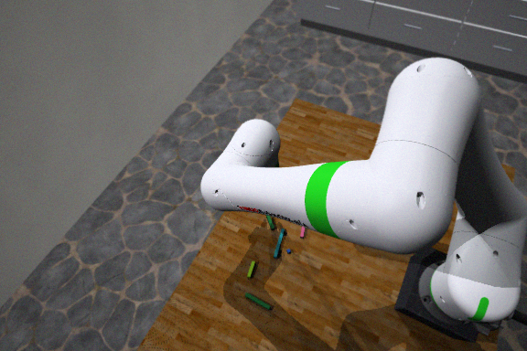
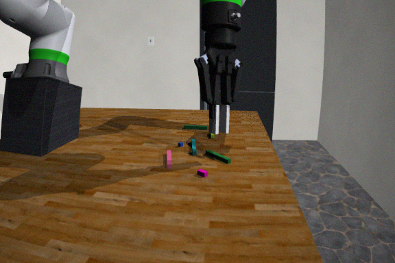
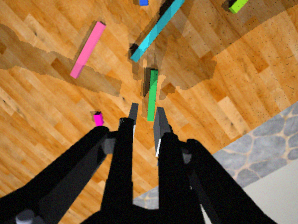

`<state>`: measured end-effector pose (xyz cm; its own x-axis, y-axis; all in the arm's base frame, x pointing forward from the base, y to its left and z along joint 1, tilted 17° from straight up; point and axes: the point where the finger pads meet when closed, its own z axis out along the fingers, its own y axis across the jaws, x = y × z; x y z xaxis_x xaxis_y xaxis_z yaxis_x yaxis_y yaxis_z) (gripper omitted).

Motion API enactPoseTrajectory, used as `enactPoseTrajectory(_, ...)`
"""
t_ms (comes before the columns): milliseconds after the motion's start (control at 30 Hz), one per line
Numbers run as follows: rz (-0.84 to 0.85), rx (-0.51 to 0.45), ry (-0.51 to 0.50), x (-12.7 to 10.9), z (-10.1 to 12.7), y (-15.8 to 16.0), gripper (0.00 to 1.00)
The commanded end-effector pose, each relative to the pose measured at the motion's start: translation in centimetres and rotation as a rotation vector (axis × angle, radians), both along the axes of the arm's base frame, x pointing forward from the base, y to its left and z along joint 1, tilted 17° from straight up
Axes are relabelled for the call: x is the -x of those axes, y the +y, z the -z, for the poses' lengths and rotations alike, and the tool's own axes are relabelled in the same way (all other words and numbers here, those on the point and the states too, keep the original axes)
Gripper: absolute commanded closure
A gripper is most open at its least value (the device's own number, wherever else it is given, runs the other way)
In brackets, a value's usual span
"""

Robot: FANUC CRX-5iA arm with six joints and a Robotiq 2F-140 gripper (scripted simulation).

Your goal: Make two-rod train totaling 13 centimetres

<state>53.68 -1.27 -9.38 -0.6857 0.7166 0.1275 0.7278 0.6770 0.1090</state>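
A green rod (image 3: 152, 95) lies flat on the wooden table, and it also shows in the exterior view (image 2: 218, 156). My gripper (image 3: 146, 115) hangs above it, fingers narrowed to a small gap with nothing between them. It stands clear of the table in the exterior view (image 2: 219, 131). A lime rod (image 2: 212, 135) lies beyond, also in the wrist view (image 3: 239, 5). A turquoise rod (image 3: 157, 30) lies just past the green rod's far end. In the top view the arm hides the gripper.
A second green rod (image 2: 195, 127) lies farther back. A pink rod (image 2: 169, 159), a magenta rod (image 2: 202, 172) and a blue rod (image 2: 180, 144) lie nearby. The table's edge (image 3: 235, 145) is close to the gripper. The robot's base (image 2: 39, 118) stands at the left.
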Motion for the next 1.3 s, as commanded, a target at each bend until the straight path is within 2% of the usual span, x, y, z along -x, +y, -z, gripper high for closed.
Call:
enactPoseTrajectory(0, -0.091, -0.137, -0.021, 0.0, 0.2, 0.0, 0.85)
enactPoseTrajectory(1267, -0.091, -0.137, -0.021, 0.2, 4.3, 1.4, 0.85)
